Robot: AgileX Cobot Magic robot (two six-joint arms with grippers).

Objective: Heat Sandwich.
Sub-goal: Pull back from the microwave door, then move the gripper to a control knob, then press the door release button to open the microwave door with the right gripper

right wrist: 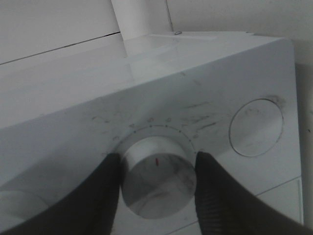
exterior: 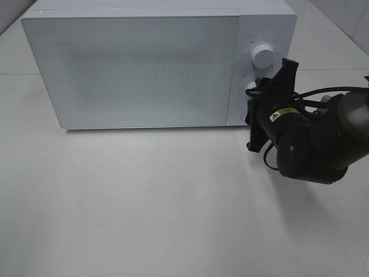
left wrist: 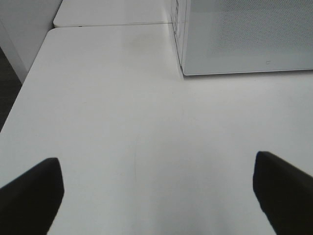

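White tabletop [exterior: 173, 202] fills much of the head and left wrist views, and a white microwave [exterior: 144, 69] stands along its far edge with its door [exterior: 132, 66] shut. My right claw [right wrist: 159, 161] is at the control panel [exterior: 277, 29] on the microwave's right end, clamped on the lower dial [right wrist: 157, 183] of 2. 1 finger [right wrist: 98, 196] presses each side of its rim, with the red tick on its face between them. The upper dial [exterior: 263, 56] is free, just beside the one I hold. My left claw [left wrist: 156, 196] hangs with its fingers wide apart, gripping nothing, over bare tabletop near the microwave's left front corner.

The sandwich shows in no view. I judge it sits behind the closed door, leftward of my right claw, but the speckled panel hides it. The coming move turns on the dial's axis, which points straight out of the panel into my right claw. The wrist must roll about that line without dragging sideways. My right arm is the one in place; the left is well apart from the panel.
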